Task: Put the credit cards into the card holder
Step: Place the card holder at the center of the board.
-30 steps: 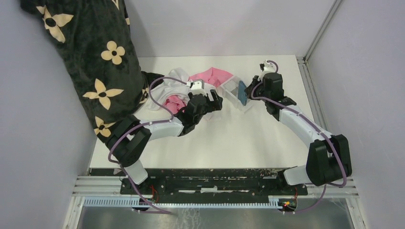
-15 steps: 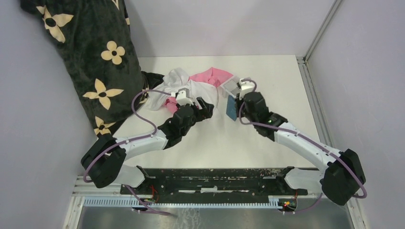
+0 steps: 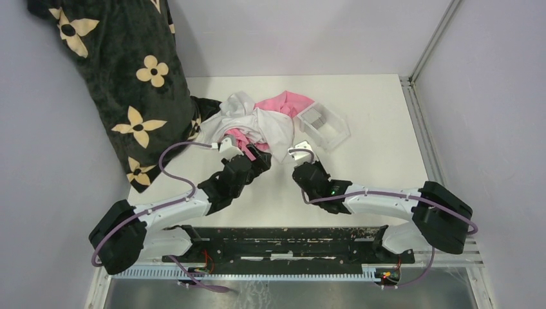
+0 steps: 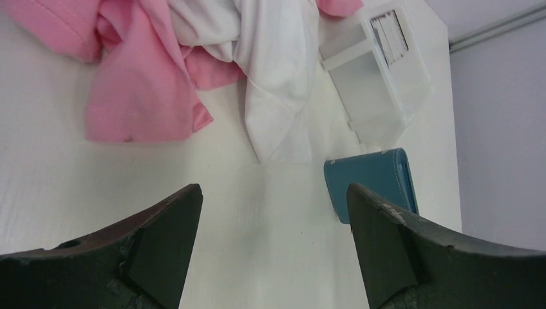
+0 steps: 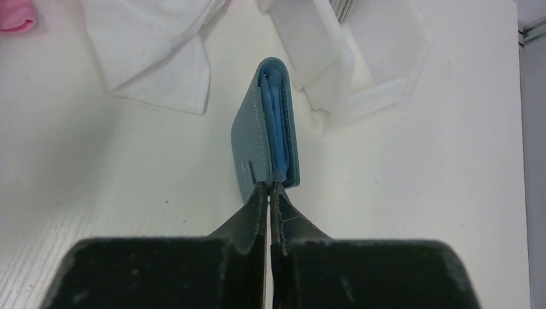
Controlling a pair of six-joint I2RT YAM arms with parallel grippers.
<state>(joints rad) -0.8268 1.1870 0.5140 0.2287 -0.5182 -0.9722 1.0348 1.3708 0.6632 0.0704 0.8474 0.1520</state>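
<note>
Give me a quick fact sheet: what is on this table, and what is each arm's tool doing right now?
Left tool: open, holding nothing, over the white table
Right tool: shut on one edge of the teal card holder
Holder's pose: folded, seen edge-on; unclear whether it touches the table
Credit cards: stacked at one end of the clear plastic tray
Clutter: pink garment and white garment heaped beside the tray
</note>
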